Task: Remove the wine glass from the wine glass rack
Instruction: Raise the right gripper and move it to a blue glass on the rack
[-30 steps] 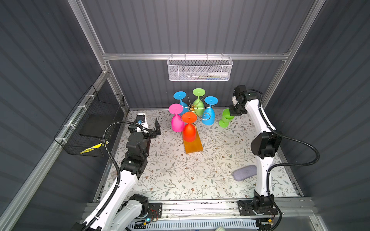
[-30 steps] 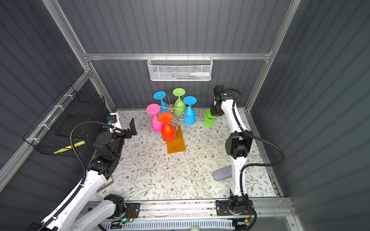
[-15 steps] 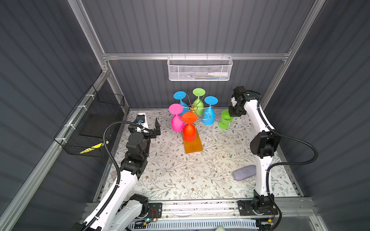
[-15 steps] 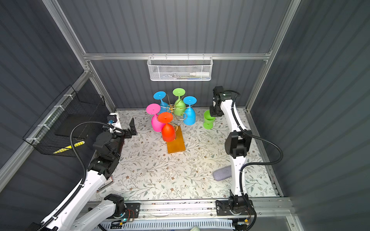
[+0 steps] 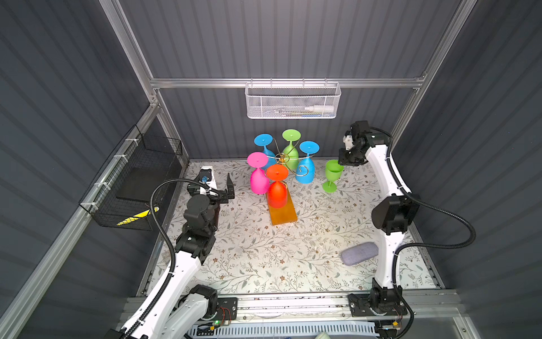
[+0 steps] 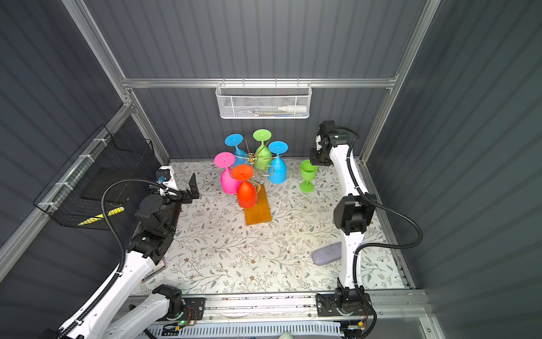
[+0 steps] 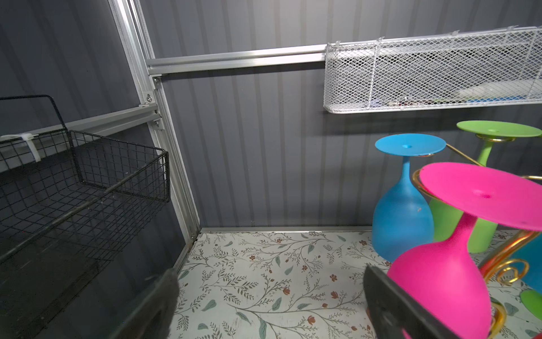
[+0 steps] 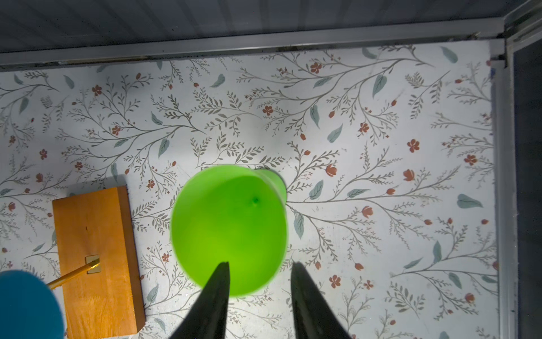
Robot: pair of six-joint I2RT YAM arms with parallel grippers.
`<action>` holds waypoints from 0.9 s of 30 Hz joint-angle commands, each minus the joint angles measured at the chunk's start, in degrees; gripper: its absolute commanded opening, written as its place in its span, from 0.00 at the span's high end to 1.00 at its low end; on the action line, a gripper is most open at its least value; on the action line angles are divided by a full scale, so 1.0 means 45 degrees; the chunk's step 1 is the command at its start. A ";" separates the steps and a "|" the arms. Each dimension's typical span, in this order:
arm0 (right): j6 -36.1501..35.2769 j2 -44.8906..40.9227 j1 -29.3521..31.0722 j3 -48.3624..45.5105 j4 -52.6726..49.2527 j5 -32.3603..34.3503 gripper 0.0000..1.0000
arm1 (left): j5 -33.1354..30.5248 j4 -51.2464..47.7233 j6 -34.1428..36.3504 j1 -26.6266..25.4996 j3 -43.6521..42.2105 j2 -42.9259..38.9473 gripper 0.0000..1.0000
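The wine glass rack (image 5: 283, 160) is a gold wire stand on an amber base (image 5: 284, 213) (image 8: 93, 258). Pink (image 5: 259, 182), orange (image 5: 277, 192), green and two blue glasses hang on it upside down. A green wine glass (image 5: 333, 173) (image 8: 228, 229) stands upright on the table right of the rack. My right gripper (image 5: 344, 160) (image 8: 259, 264) hovers at its rim, jaws apart, one finger over the bowl and one outside. Left of the rack, near the pink glass (image 7: 445, 281), my left gripper (image 5: 218, 182) (image 7: 271, 273) is open and empty.
A white mesh basket (image 5: 291, 101) hangs on the back wall above the rack. A black wire basket (image 5: 137, 187) is fixed to the left wall. A grey oblong object (image 5: 359, 254) lies by the right arm's base. The back wall is close behind the rack.
My right gripper's jaws have parted at the green glass's rim, and the glass now stands free on the table. The left arm has not moved.
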 commanded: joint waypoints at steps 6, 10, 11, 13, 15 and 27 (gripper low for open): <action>0.1199 -0.3057 -0.0447 -0.2723 0.2427 -0.3181 0.52 | -0.0230 0.0108 0.0265 0.0098 -0.0137 -0.0314 0.00; 0.3357 -0.5469 -0.0626 -0.6312 0.6461 -0.6440 0.47 | -0.0287 0.0125 0.0272 0.0098 -0.0180 -0.0390 0.01; 0.4122 -0.6038 -0.0640 -0.7256 0.7684 -0.7074 0.46 | -0.0298 0.0127 0.0272 0.0098 -0.0180 -0.0391 0.00; 0.5562 -0.6799 -0.0635 -0.8675 0.9852 -0.7975 0.44 | -0.0288 0.0113 0.0272 0.0098 -0.0166 -0.0389 0.01; 0.7232 -0.7276 -0.0635 -0.9899 1.1999 -0.8742 0.44 | -0.0255 0.0103 0.0238 0.0098 -0.0164 -0.0373 0.00; 0.8987 -0.6244 0.0248 -0.9342 1.3548 -0.9338 0.47 | -0.0212 0.0069 0.0112 0.0098 -0.0129 -0.0393 0.00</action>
